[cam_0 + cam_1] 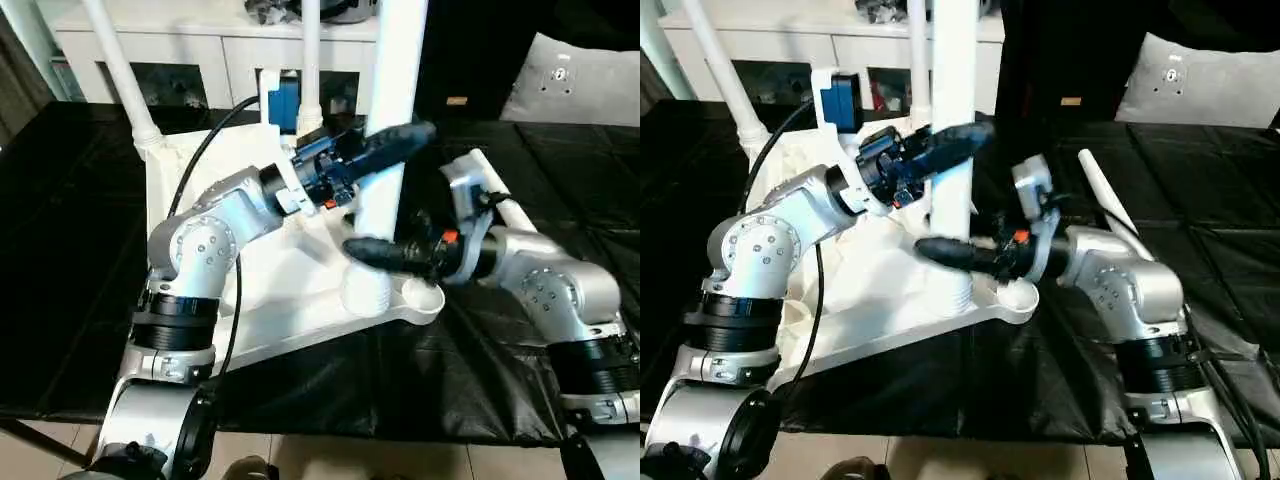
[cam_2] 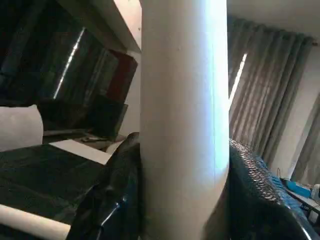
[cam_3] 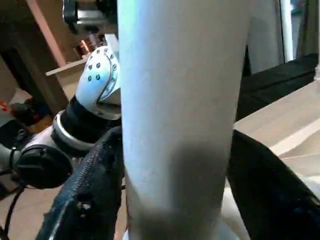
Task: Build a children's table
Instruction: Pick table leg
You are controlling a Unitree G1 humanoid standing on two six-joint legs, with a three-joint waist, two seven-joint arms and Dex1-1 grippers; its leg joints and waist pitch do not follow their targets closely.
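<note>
The white tabletop lies underside up on a black-covered counter. Two corner sockets hold legs. The hands hold a thick white leg upright above the tabletop; beside it on the near corner sits a shallow round socket, nothing visible in it. A far-left leg leans leftward in its socket, and a far-middle leg stands upright.

The left hand is clamped on the near leg partway up; in its wrist view both black fingers press against the tube's sides. The right hand is clamped on the same leg lower down, just above its threaded end, fingers bearing on both sides.

A fourth leg lies flat on the counter behind the right forearm.

Surroundings: a white cabinet with glass doors behind the counter; a light cushion at far right; grey curtains in the left wrist view. Floor is pale tile.

No legible writing or labels.
</note>
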